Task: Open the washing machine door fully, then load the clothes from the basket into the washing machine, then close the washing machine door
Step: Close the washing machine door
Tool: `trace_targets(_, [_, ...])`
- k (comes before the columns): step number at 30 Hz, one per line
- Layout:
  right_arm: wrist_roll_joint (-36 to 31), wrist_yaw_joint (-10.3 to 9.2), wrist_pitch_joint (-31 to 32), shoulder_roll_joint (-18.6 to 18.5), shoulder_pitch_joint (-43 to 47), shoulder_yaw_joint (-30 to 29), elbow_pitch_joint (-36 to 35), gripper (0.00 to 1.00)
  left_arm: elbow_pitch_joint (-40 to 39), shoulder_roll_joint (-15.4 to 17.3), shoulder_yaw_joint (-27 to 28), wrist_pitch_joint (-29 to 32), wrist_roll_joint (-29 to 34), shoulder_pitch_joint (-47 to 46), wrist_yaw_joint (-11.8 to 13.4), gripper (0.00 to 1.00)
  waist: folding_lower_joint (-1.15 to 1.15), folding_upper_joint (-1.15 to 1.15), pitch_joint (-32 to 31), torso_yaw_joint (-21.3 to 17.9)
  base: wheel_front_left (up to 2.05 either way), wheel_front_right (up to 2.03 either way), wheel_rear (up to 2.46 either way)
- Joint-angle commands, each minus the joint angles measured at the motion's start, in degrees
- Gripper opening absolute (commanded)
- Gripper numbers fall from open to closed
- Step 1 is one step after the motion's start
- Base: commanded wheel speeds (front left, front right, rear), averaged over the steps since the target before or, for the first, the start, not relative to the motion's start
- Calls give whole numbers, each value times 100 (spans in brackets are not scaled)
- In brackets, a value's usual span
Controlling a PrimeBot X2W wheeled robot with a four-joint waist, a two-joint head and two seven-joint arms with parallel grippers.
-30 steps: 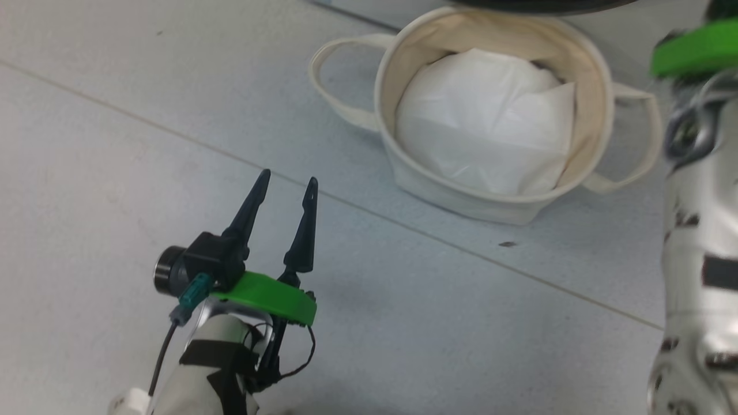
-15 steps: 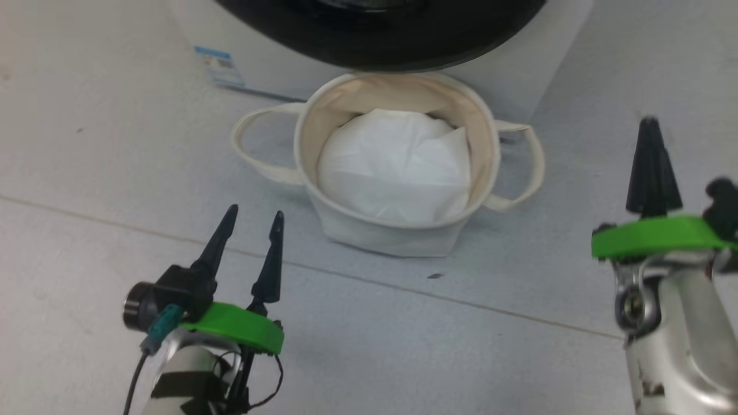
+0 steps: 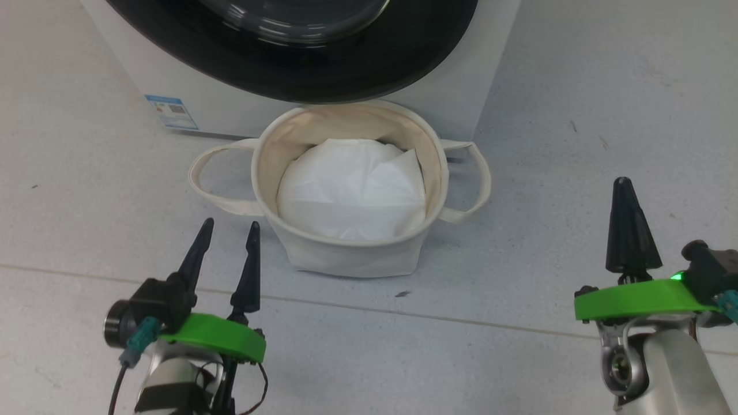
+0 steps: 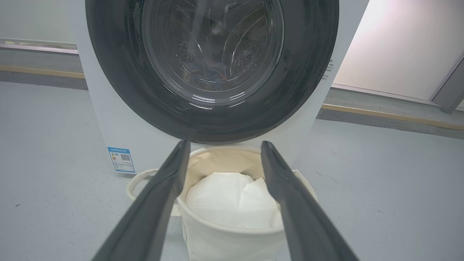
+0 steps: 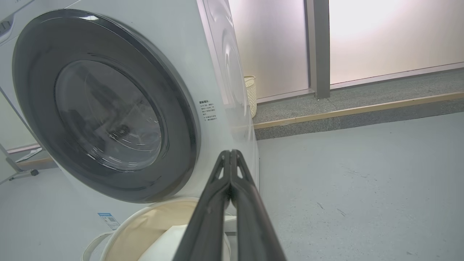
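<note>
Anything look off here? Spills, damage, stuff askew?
Nothing stands out. The washing machine door sits shut, and the basket stands upright just in front of it with a white sheet inside. The only blemishes are a few small dark specks and scuffs on the floor around the basket.

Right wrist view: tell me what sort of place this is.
Likely a test room staged for laundry, not a home: a washing machine stands alone on a bare grey floor, frosted wall panels behind.

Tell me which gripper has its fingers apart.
The left gripper, at the head view's lower left: its fingers stand spread, while the right gripper has them pressed together.
</note>
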Motion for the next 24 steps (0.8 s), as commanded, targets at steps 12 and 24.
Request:
trace_targets(12, [-178, -8, 12, 20, 134, 576, -346, 100, -501, 99, 166, -68, 420, 170, 238, 100, 0, 0, -164, 81, 0, 0, 0])
trace_targets(24, [-141, -8, 12, 20, 204, 486, -174, 100, -434, 98, 28, -68, 170, 361, 183, 100, 0, 0, -386, 167, 0, 0, 0])
